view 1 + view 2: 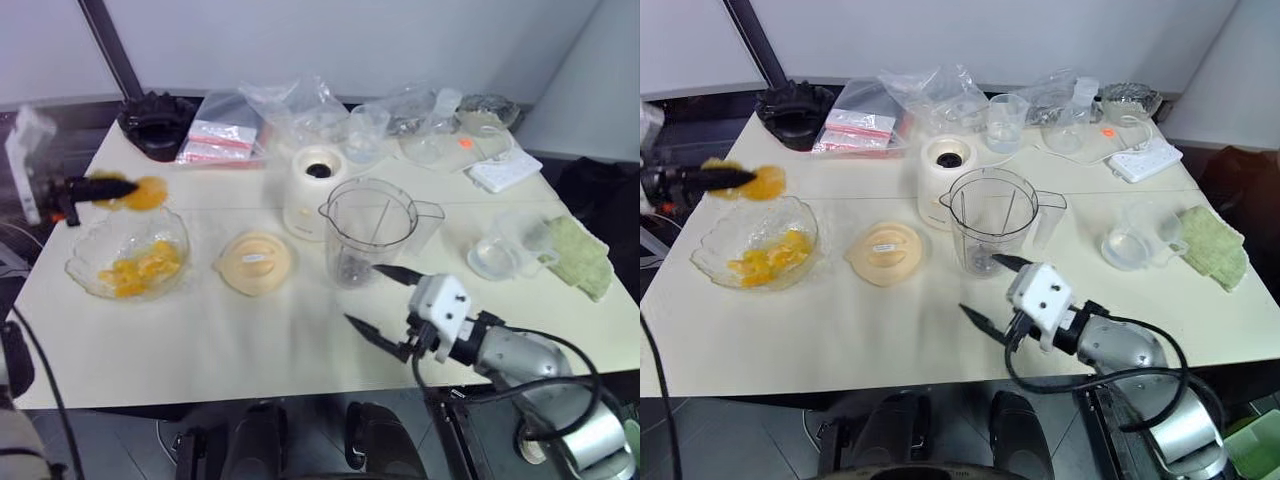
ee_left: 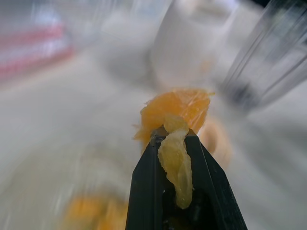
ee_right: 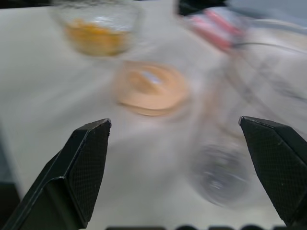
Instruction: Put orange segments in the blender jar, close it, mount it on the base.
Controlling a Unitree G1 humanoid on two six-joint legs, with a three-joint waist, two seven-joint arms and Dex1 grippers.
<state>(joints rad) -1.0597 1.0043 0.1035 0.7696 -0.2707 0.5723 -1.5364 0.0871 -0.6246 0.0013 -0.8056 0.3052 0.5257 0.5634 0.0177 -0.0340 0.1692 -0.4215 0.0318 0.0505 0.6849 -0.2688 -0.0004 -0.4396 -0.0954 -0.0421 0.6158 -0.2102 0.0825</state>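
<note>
Clearly the loading step is in hand: the left hand (image 1: 128,190) is clamped on one of the orange segments (image 1: 146,193), held in the air above the scalloped glass bowl (image 1: 88,272) near the desk's left edge. More orange segments lie in that bowl. The held piece looks glossy, soft and ragged, with a pale strip of pulp squeezed between the fingers (image 2: 144,191), so it may cling when let go.

The next move calls for carrying it rightward over the open mouth of the blender jar (image 1: 370,232), which stands upright near the middle of the desk, just in front of the base (image 1: 314,190) and touching or nearly touching it. The peach lid (image 1: 255,262) lies flat between bowl and jar. The right hand (image 1: 383,297) is moving with fingers wide apart near the desk's front edge, just before the jar.
</note>
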